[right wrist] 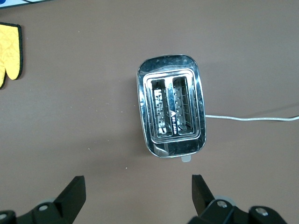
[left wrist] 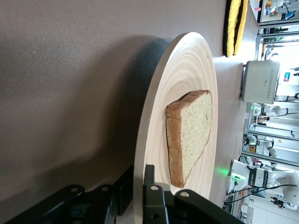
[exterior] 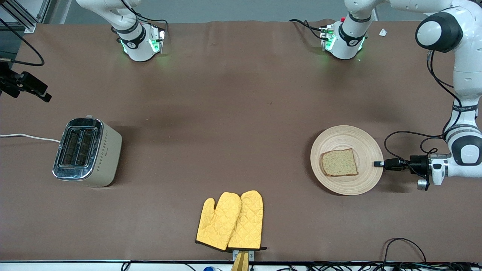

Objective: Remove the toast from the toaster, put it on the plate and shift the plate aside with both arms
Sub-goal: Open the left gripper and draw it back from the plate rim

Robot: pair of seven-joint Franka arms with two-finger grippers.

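Observation:
The toast (exterior: 339,162) lies flat on the round wooden plate (exterior: 346,135), toward the left arm's end of the table. My left gripper (exterior: 377,163) reaches in slanting down toward the table and is shut on the plate's rim, one finger over it and one under. In the left wrist view the plate (left wrist: 182,70) and the toast (left wrist: 189,135) fill the middle, and my left gripper (left wrist: 140,175) pinches the rim. My right gripper (exterior: 37,90) hangs open and empty in the air near the toaster (exterior: 87,151); its own view shows the toaster below.
The chrome and cream toaster (right wrist: 171,106) stands toward the right arm's end, both slots empty, its white cord (exterior: 26,136) running to the table edge. Two yellow oven mitts (exterior: 231,220) lie near the front edge. Brown cloth covers the table.

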